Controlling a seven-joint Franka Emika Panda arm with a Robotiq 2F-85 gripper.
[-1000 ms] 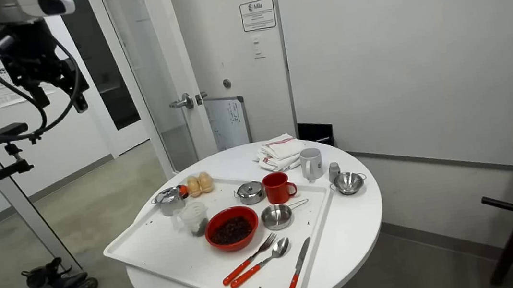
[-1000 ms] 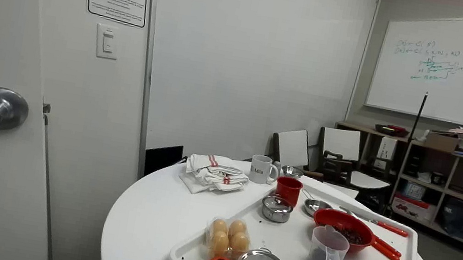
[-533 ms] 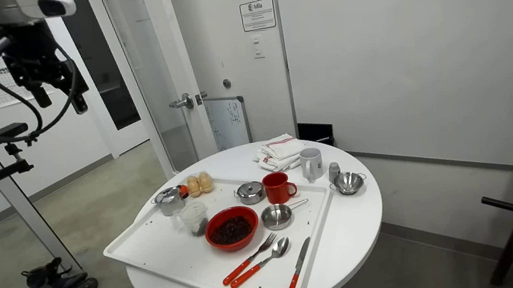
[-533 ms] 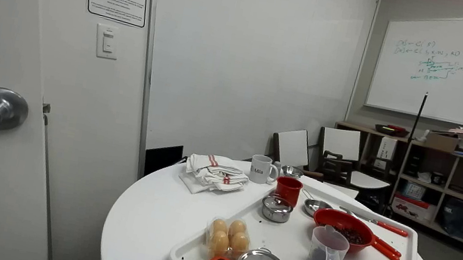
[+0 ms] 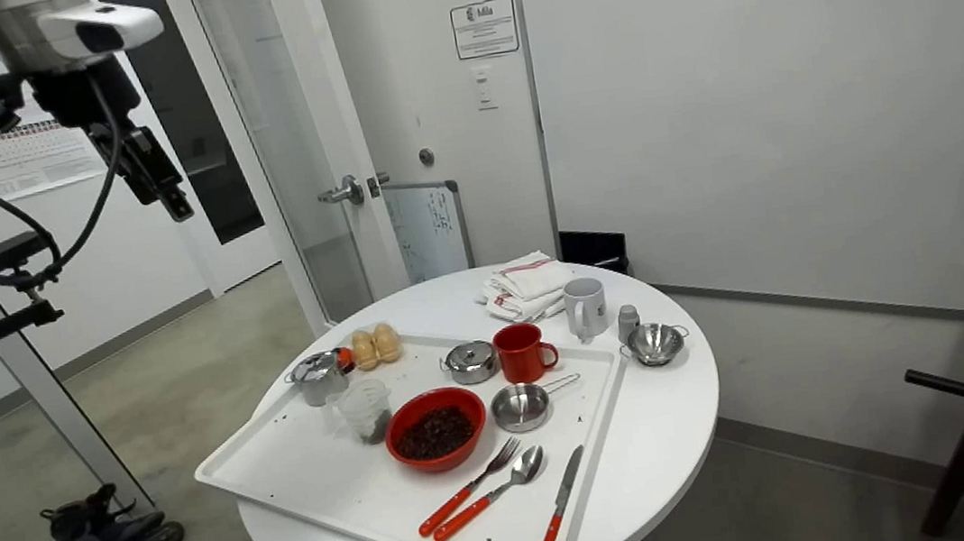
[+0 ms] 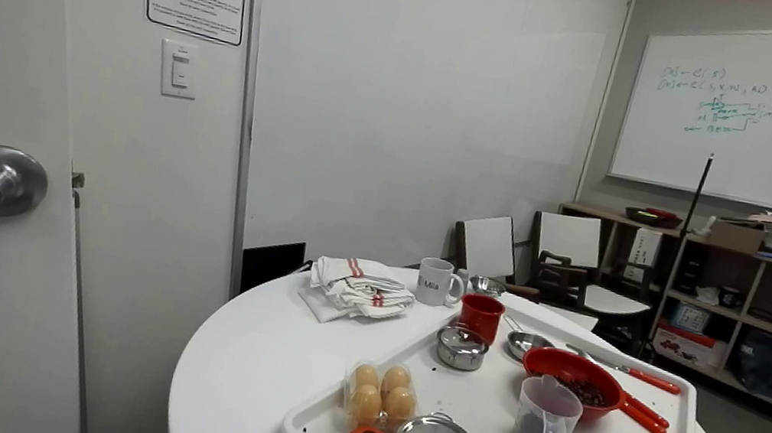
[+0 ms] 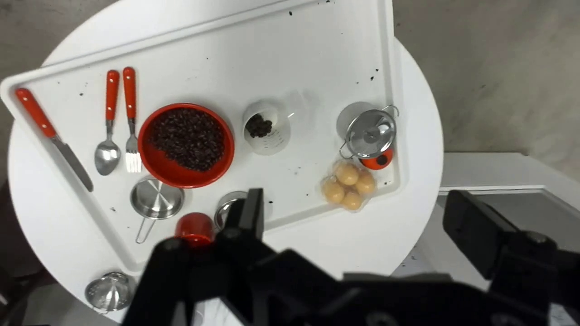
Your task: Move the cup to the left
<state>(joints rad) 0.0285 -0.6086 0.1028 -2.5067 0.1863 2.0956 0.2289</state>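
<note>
A red mug (image 5: 521,354) stands upright on the white tray (image 5: 286,461), handle toward the tray's edge. It also shows in an exterior view (image 6: 480,320) and partly behind a finger in the wrist view (image 7: 195,226). A grey-white mug (image 5: 585,306) with a logo (image 6: 434,283) stands on the table off the tray. A clear measuring cup (image 5: 365,411) holding dark bits stands on the tray beside the bowl; it shows in the wrist view (image 7: 267,129). My gripper (image 5: 169,199) hangs high, away from the table; its fingers are wide apart and empty in the wrist view (image 7: 355,197).
A red bowl of beans (image 5: 436,430), a steel measuring pan (image 5: 520,407), a lidded tin (image 5: 471,362), a steel pot (image 5: 321,379), eggs (image 5: 376,346) and red-handled cutlery (image 5: 558,511) lie on the tray. Folded towels (image 5: 529,286), a grey shaker (image 5: 628,323) and a small colander (image 5: 655,343) stand behind.
My gripper has turned at the wrist and moved slightly toward the table and downward. The cups and other objects have not moved.
</note>
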